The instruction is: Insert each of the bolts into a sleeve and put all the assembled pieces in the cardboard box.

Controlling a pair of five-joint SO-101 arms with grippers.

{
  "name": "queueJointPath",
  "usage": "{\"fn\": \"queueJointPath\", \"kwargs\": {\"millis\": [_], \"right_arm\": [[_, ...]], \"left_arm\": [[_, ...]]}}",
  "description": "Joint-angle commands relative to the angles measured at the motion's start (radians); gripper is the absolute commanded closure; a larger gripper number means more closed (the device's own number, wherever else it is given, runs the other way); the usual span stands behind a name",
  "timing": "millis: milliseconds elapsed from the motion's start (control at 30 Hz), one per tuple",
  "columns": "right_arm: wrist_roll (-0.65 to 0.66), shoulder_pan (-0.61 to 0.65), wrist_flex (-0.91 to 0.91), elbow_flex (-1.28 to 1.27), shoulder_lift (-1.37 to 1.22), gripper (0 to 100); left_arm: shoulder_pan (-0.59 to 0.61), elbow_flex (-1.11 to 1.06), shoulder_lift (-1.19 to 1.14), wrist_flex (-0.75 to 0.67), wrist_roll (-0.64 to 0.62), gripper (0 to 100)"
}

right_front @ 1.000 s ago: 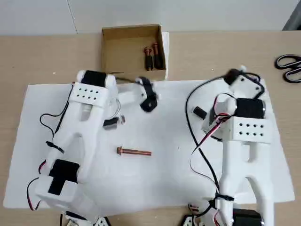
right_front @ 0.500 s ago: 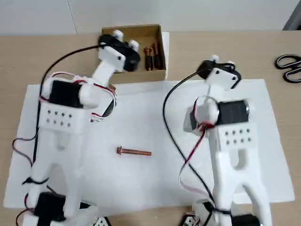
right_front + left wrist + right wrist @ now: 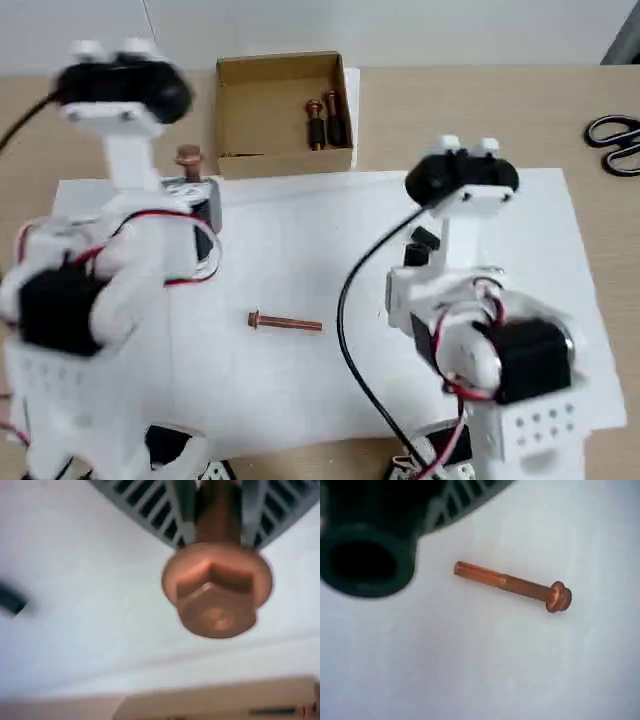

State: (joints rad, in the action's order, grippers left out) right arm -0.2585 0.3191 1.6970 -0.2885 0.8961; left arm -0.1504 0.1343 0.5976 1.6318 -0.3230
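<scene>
My left gripper (image 3: 218, 507) is shut on a copper bolt (image 3: 217, 595), whose hex head points at the wrist camera. From above, that bolt (image 3: 188, 157) sits just left of the cardboard box (image 3: 240, 100), held in the left gripper (image 3: 190, 175). My right gripper (image 3: 390, 505) is shut on a black sleeve (image 3: 367, 560), its open bore facing the camera. The sleeve (image 3: 418, 240) hangs over the white paper's right half. A loose copper bolt (image 3: 285, 322) (image 3: 512, 586) lies flat mid-paper. Two assembled pieces (image 3: 322, 120) rest in the box.
White paper (image 3: 320, 400) covers the table's middle. Scissors (image 3: 615, 140) lie at the far right on the wooden table. Both raised arms stand over the front of the paper, with cables trailing from them.
The left arm swung from the paper to the box, then rose and moved left of it with the bolt. The right arm lifted and pulled back toward the front edge.
</scene>
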Motion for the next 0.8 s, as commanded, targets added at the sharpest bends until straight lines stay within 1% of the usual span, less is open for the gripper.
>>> {"fn": "queueJointPath", "kwargs": {"millis": [0, 67, 167, 267, 367, 533, 633, 767], "right_arm": [[0.023, 0.004, -0.054, -0.068, 0.065, 99.5], [0.026, 0.004, -0.091, -0.118, 0.102, 99.5], [0.074, 0.005, -0.189, -0.190, 0.154, 99.5], [0.132, 0.018, -0.300, -0.267, 0.217, 99.5], [0.199, 0.085, -0.403, -0.374, 0.295, 99.5], [0.288, 0.251, -0.576, -0.582, 0.470, 99.5], [0.319, 0.341, -0.656, -0.680, 0.559, 99.5], [0.321, 0.418, -0.670, -0.752, 0.616, 99.5]], "left_arm": [[0.000, -0.016, 0.072, -0.058, -0.098, 99], [0.003, -0.058, 0.098, -0.061, -0.150, 99], [-0.005, -0.125, 0.130, -0.077, -0.247, 99], [-0.005, -0.188, 0.161, -0.146, -0.301, 99], [-0.005, -0.245, 0.192, -0.241, -0.341, 99], [-0.009, -0.341, 0.250, -0.404, -0.388, 99], [-0.072, -0.395, 0.292, -0.446, -0.388, 99], [-0.160, -0.487, 0.356, -0.477, -0.400, 99]]}}
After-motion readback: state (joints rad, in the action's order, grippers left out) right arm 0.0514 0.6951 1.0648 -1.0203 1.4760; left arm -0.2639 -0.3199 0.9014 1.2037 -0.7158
